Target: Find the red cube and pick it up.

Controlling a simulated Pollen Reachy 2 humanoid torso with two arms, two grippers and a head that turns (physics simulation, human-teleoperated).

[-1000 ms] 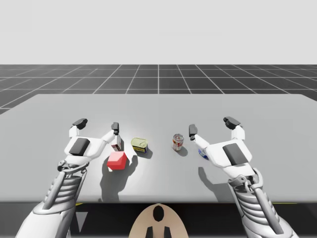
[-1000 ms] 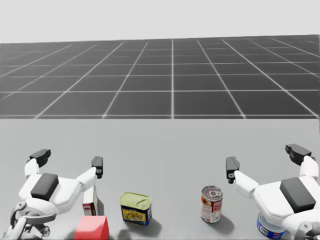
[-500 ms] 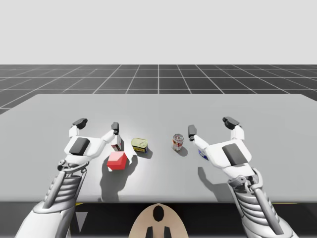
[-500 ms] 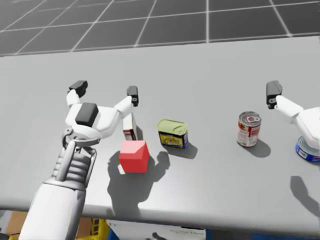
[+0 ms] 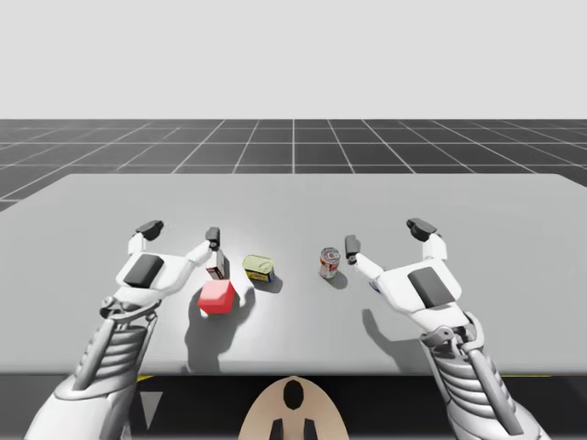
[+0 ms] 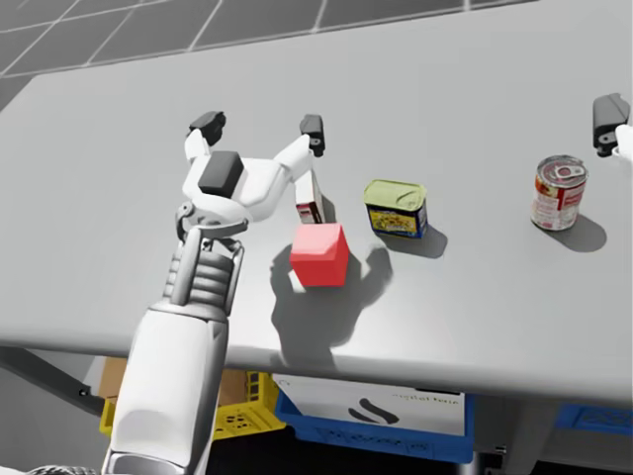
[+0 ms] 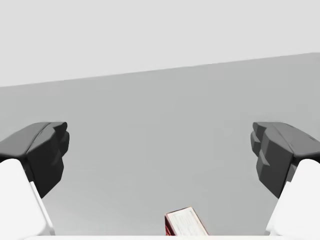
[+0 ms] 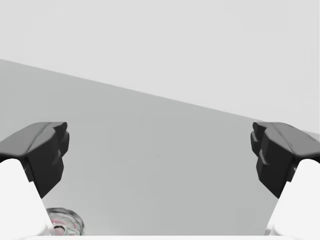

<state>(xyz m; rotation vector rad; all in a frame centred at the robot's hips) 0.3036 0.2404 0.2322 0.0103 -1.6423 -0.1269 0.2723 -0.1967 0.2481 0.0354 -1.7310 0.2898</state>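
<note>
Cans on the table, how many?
3: a yellow boxy can beside the red cube, a round red can near my right pincer, and a blue one under it. My right arm may hide others.

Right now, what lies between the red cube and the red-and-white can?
The head view shows a yellow-topped rectangular tin between the red cube and the red-and-white can, nearer the cube; otherwise bare table.

We record the red cube (image 5: 216,297) resting on the table (image 5: 514,211). A small box (image 5: 217,268) stands just behind it and a yellow-topped tin (image 5: 260,268) near its right. Our left gripper (image 5: 182,231), fingers spread wide, is behind and left of it.
</note>
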